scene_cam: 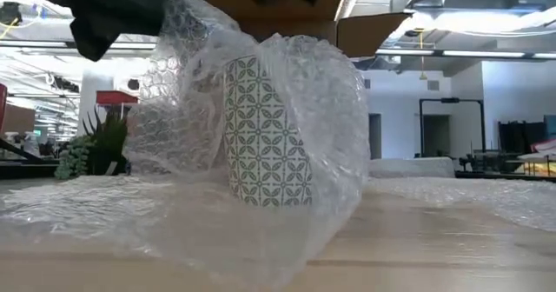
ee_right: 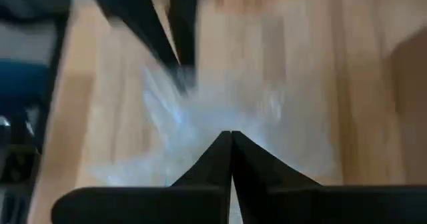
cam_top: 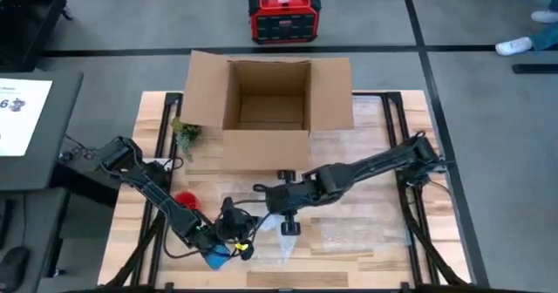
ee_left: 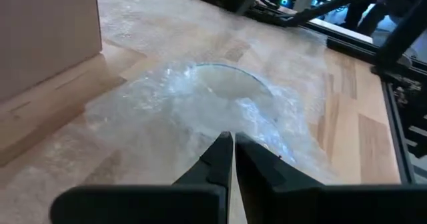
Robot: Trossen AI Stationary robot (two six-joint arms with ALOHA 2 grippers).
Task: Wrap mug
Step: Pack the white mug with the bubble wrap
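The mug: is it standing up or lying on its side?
Upright. In the low view the patterned mug stands on the table with its sides vertical, and bubble wrap is draped loosely over and around it.

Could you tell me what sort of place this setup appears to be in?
Probably a robotics lab or workshop: a wooden table on grey floor, a red power station behind the cardboard box, open industrial ceiling beyond.
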